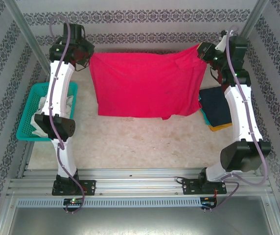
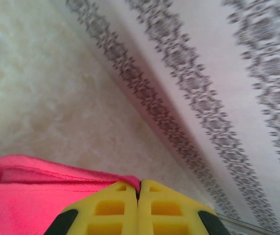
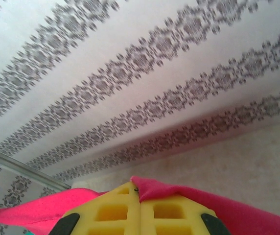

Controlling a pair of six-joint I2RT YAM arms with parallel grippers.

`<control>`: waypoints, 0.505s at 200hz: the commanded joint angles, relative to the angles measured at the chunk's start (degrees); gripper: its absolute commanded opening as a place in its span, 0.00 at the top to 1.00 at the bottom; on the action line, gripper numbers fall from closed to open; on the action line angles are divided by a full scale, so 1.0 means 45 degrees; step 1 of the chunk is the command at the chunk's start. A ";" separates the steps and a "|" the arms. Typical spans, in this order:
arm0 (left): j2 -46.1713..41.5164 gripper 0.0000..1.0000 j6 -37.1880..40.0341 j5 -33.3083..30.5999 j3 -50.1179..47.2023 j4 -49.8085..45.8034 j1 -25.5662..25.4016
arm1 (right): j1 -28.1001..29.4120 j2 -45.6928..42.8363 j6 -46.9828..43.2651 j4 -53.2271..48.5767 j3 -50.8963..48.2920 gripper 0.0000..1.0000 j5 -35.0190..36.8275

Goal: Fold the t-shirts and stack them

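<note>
Right arm's (image 1: 241,115) covering part of the navy shirt (image 1: 216,104); left gripper (image 2: 138,190) and right gripper (image 3: 138,193) are pinching the pink shirt (image 1: 145,83), spread wide.

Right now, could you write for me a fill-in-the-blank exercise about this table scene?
The left gripper and the right gripper are both ____ on the soft crimson-pink t-shirt.
The folded navy blue t-shirt lies ____ the yellow-orange t-shirt.
The teal plastic mesh basket stands on the robot's ____ side.
Missing words: shut; on top of; left.
</note>
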 commanded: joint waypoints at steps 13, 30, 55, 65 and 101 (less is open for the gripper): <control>-0.2343 1.00 0.1057 -0.1282 -0.0273 -0.0916 0.0124 | 0.0023 -0.2216 -0.0400 0.0449 -0.0045 1.00 0.0517; -0.3647 1.00 0.1144 -0.1562 -0.1541 -0.0526 0.0129 | -0.0004 -0.3412 -0.0730 0.0168 -0.0607 1.00 0.0614; -0.5274 1.00 0.1237 -0.1797 -0.3053 -0.0246 0.0126 | 0.0004 -0.5131 -0.1102 -0.0583 -0.1214 1.00 0.0940; -0.5762 1.00 0.1327 -0.1793 -0.3298 -0.0330 0.0127 | 0.0005 -0.5716 -0.1109 -0.0834 -0.1335 1.00 0.1038; -0.7027 1.00 0.1626 -0.1997 -0.3673 -0.0814 0.0124 | 0.0014 -0.6952 -0.1067 -0.1514 -0.0945 1.00 0.1119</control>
